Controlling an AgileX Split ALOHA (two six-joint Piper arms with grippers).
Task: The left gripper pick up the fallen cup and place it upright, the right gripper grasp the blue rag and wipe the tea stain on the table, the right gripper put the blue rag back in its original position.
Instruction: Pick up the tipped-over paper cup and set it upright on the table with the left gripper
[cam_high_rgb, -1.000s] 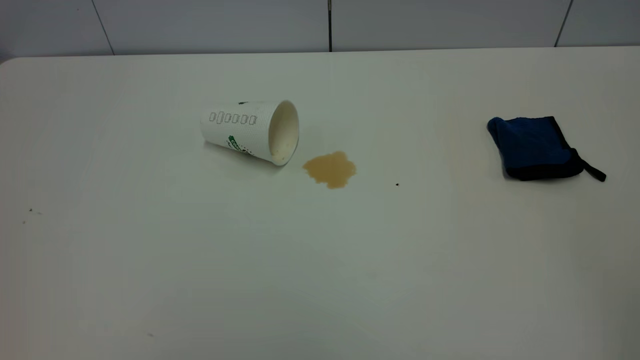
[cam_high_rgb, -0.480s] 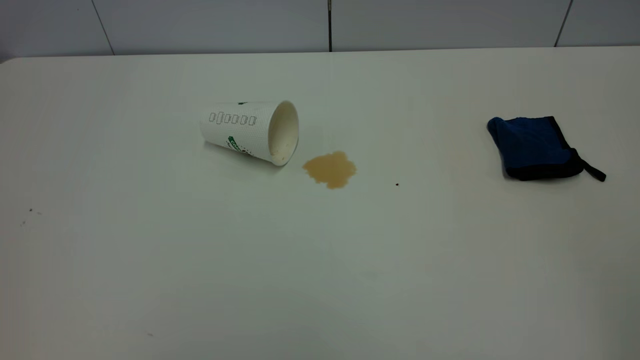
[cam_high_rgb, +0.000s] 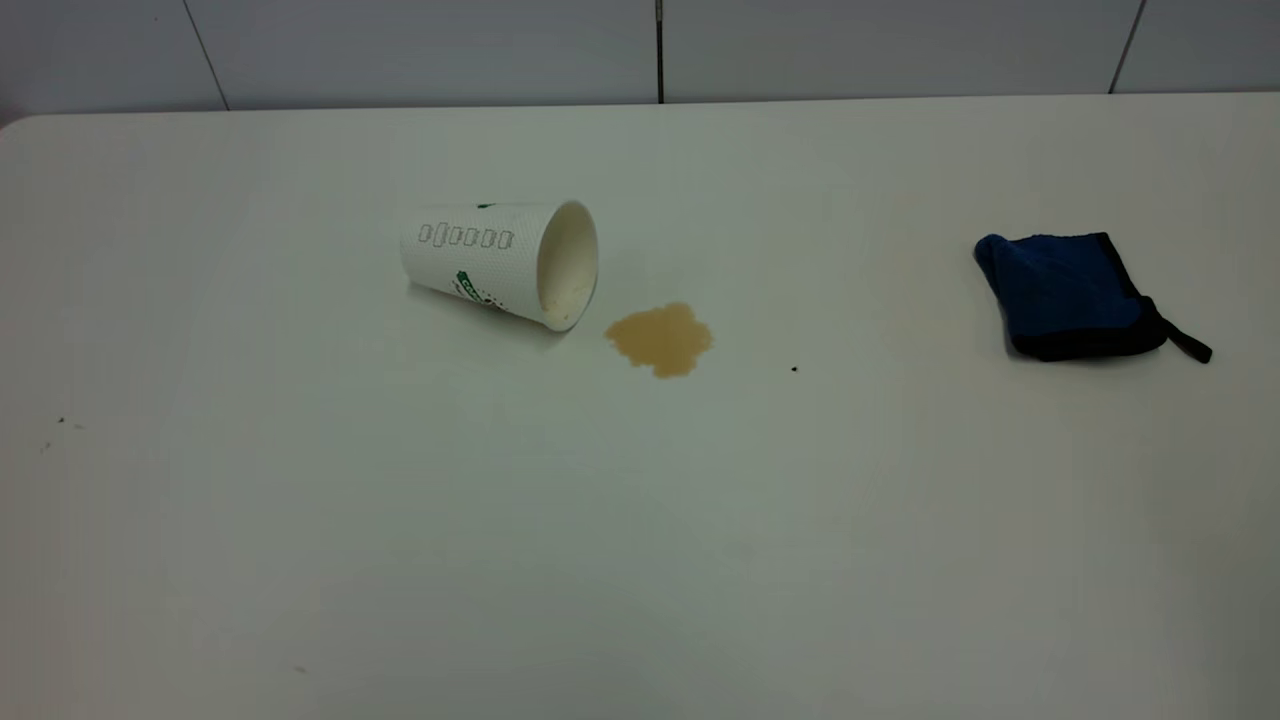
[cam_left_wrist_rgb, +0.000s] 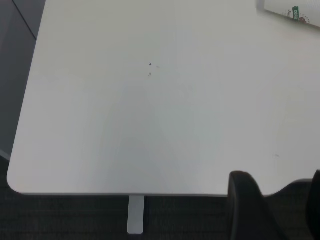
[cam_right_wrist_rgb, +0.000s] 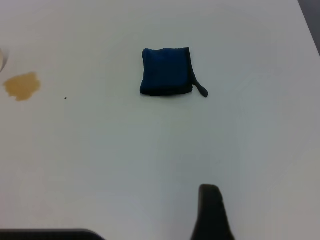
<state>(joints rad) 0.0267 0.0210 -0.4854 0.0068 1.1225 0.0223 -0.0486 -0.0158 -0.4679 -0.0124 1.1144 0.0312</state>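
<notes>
The white paper cup lies on its side on the table, mouth turned toward the right. A light-brown tea stain sits just beside its rim. Far to the right lies the folded blue rag with its black strap. Neither gripper shows in the exterior view. In the left wrist view my left gripper hangs open over the table's near edge, with a bit of the cup far off. In the right wrist view my right gripper is well short of the rag and the stain.
A tiny dark speck lies between stain and rag, and a few more specks at the left. A grey panelled wall runs behind the table's far edge. A rounded table corner is far to the left of the left gripper.
</notes>
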